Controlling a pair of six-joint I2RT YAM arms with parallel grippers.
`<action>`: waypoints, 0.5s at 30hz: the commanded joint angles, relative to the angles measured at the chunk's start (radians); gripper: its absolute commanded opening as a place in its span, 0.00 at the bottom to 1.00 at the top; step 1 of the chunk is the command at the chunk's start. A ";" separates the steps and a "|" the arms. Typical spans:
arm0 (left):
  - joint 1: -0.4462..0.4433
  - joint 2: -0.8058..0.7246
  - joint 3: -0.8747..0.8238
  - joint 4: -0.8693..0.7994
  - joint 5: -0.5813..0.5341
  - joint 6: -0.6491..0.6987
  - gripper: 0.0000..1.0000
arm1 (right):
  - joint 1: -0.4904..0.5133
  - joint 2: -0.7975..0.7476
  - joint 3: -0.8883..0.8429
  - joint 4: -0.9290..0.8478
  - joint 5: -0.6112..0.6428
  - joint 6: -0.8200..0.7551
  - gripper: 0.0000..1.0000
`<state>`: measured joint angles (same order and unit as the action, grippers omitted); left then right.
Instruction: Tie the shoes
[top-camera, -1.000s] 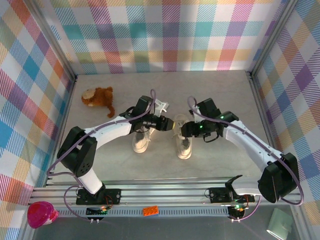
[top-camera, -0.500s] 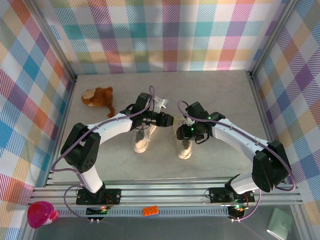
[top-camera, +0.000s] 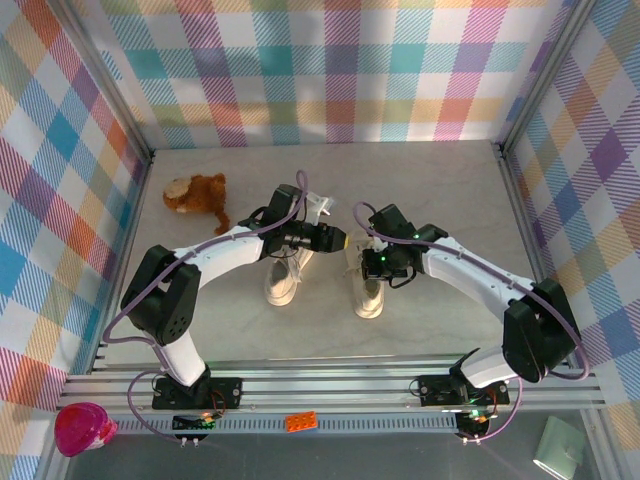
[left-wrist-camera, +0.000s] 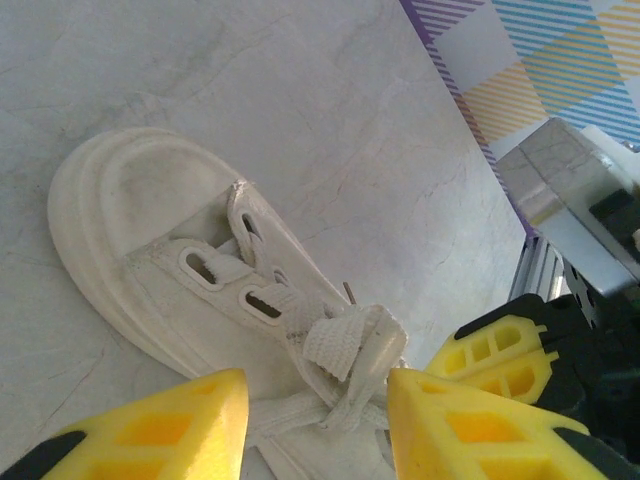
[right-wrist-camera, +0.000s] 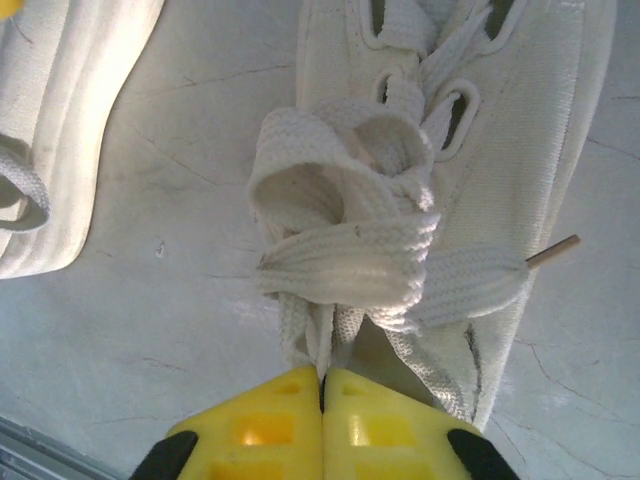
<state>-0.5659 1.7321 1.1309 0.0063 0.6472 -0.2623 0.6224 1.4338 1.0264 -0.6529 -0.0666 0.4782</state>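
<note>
Jaws of the right tool (right-wrist-camera: 322, 385), spread a second ago, now press together over the laces (right-wrist-camera: 345, 240) of the right-hand sneaker (top-camera: 367, 290) on the tabletop (top-camera: 430, 190); we cannot tell if a strand is caught. Our left tool (left-wrist-camera: 315, 392) stays spread just above them.

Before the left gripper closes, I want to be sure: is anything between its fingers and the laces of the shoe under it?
Nothing visible. The laces lie bare in the gap of the open left gripper, on the shoe. The right gripper, shut, sits close beside them, off to one side and not in between.
</note>
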 joint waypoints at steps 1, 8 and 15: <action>0.012 0.032 0.041 0.036 0.042 -0.007 0.44 | 0.003 -0.033 -0.022 -0.006 0.000 -0.023 0.01; -0.001 0.073 0.059 0.089 0.079 -0.054 0.45 | -0.007 -0.067 -0.047 0.018 -0.023 -0.036 0.00; -0.034 0.113 0.054 0.126 0.110 -0.080 0.46 | -0.024 -0.084 -0.074 0.045 -0.057 -0.035 0.00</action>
<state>-0.5819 1.8210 1.1625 0.0887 0.7116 -0.3237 0.6079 1.3788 0.9703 -0.6300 -0.0921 0.4557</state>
